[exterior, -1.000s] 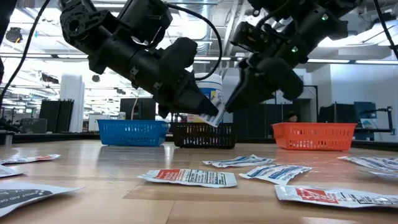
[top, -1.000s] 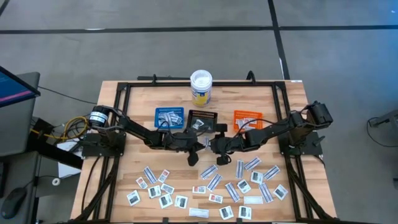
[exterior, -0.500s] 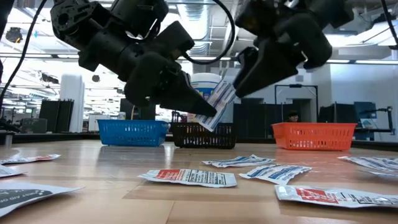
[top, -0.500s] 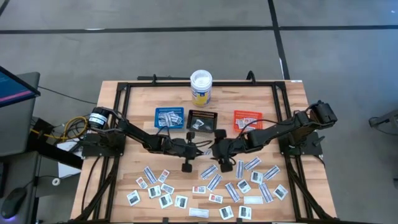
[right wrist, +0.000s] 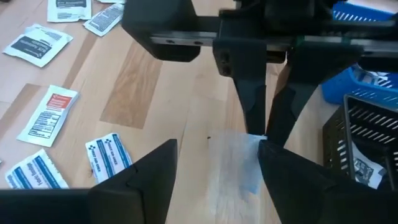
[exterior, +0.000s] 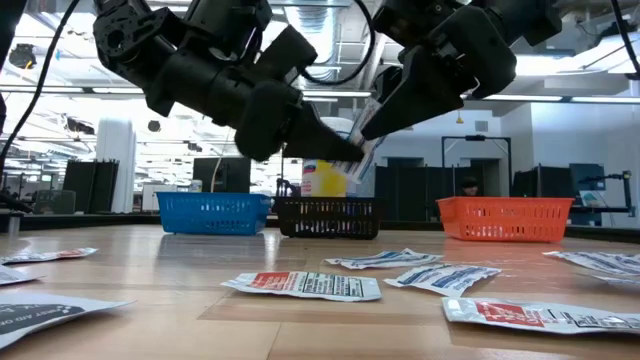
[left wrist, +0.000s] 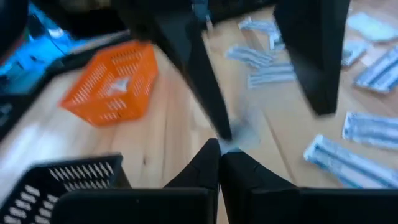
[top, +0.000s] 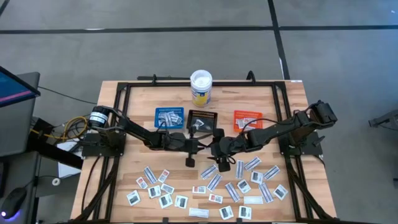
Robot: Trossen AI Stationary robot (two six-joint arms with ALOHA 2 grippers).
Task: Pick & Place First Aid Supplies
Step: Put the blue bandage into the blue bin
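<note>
Handed over since a second ago: right pincer (right wrist: 214, 165) now part open, left pincer (left wrist: 219, 155) pinching the packet (right wrist: 249, 158) by one edge, above the surface (top: 134, 99) near the black tray (top: 203, 119). Thin corner grip; could slip or flutter short of the tray.

Packet passing from right gripper to left

The right gripper (right wrist: 214, 162) is spreading its fingers and releasing the packet (right wrist: 249, 163), which the left gripper (left wrist: 219, 148) is now pinching alone, apparently lifting it slightly higher.
</note>
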